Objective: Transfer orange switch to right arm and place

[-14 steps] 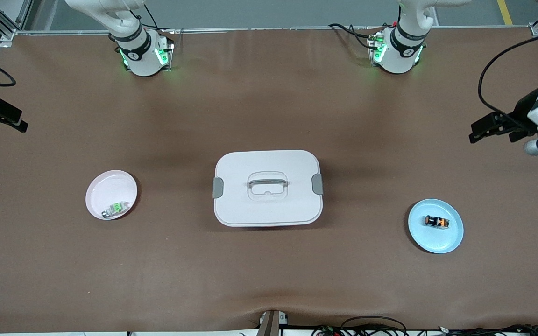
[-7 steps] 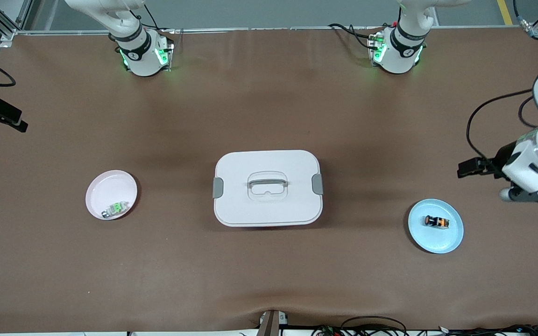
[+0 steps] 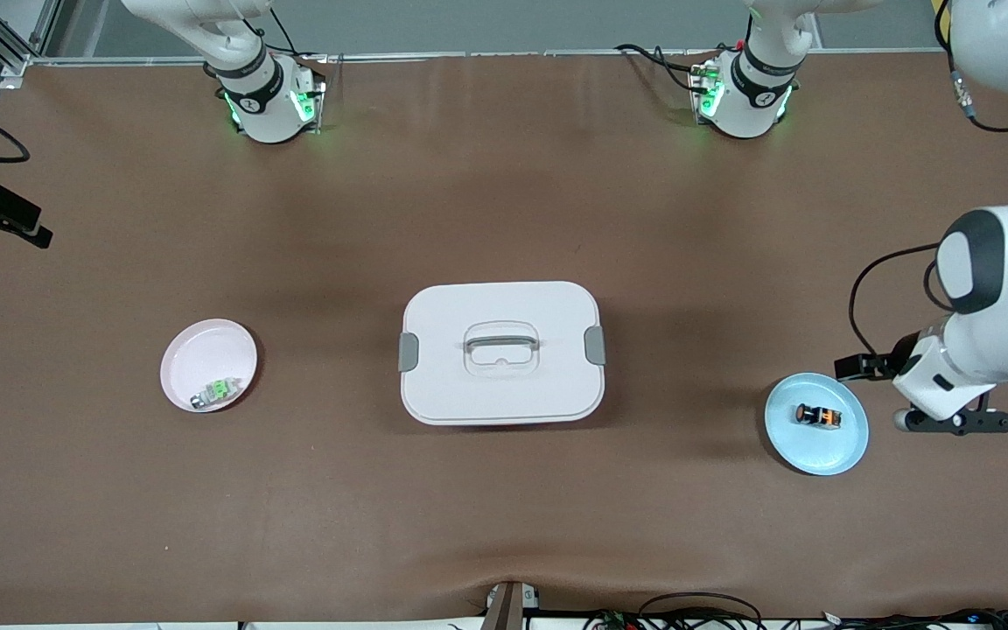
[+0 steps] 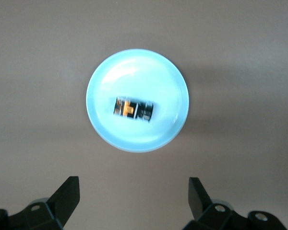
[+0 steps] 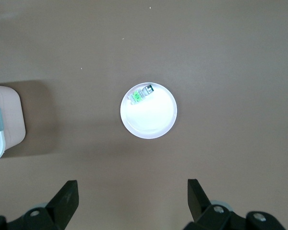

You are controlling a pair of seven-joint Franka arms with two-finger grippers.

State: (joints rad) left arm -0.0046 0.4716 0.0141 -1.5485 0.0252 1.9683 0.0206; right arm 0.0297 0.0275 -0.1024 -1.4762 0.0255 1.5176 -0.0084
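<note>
The orange switch (image 3: 818,416) is a tiny black cylinder with orange markings. It lies on its side in a light blue plate (image 3: 819,461) toward the left arm's end of the table. My left gripper (image 3: 953,422) hangs open and empty over the bare table just beside the plate. In the left wrist view its gripper (image 4: 134,189) is open, and the switch (image 4: 133,108) and plate (image 4: 134,141) are apart from the fingertips. My right gripper (image 5: 133,191) is open and empty, high over the table beside a pink plate, and waits.
A white lidded box (image 3: 501,394) with a handle sits mid-table. A pink plate (image 3: 198,346) holding a small silver-and-green part (image 3: 215,391) sits toward the right arm's end; both also show in the right wrist view (image 5: 151,124).
The left arm has swung down toward the blue plate, and its gripper now hangs right beside it. The right arm, the switch and the plates have not moved.
</note>
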